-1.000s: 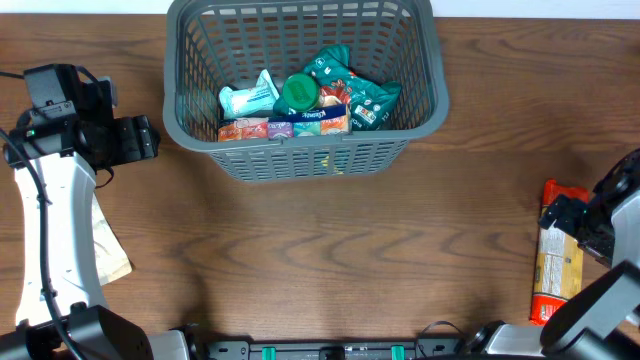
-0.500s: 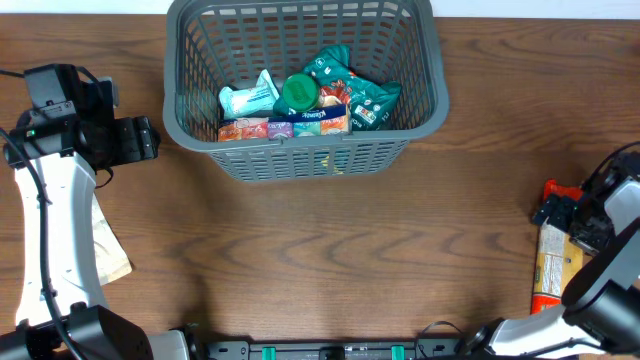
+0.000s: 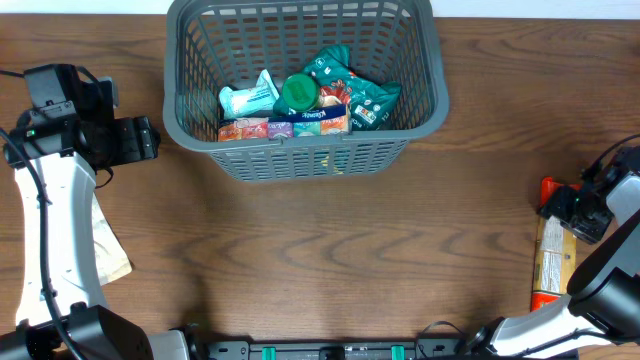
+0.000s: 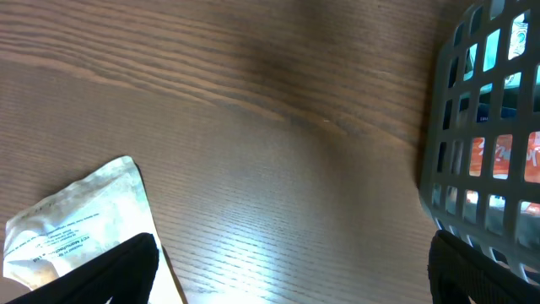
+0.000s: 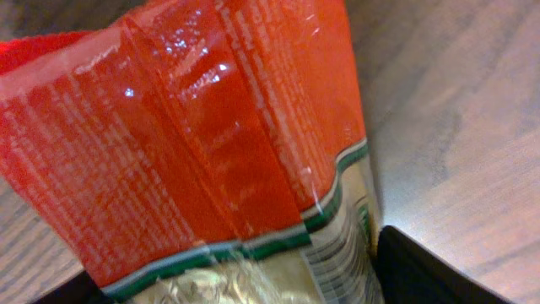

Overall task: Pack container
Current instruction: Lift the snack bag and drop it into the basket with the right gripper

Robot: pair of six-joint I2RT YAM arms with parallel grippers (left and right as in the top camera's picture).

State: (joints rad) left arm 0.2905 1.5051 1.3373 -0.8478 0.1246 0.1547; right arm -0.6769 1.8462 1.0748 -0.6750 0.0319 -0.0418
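Note:
The container (image 3: 300, 152), a dark grey lattice basket, stands at the table's far middle and holds teal pouches (image 3: 350, 88), a green lid (image 3: 298, 92) and boxes. Its wall shows at the right of the left wrist view (image 4: 472, 169). My left gripper (image 3: 150, 137) hovers left of the container, open, with only bare wood between the fingers (image 4: 287, 270). My right gripper (image 3: 562, 200) is at the far end of a red and gold packet (image 3: 550, 255) by the right edge. That packet (image 5: 194, 143) fills the gap between the jaws (image 5: 228, 279). One finger (image 5: 422, 270) lies against its edge.
A pale crinkled packet (image 3: 108, 250) lies on the table under the left arm and shows beside the left finger (image 4: 76, 219). Brown wood table (image 3: 330, 260) stretches between the two arms. The right packet lies close to the table's right edge.
The right gripper has slid toward the far end of the red and gold packet and its jaws have narrowed around it. The left arm has not moved.

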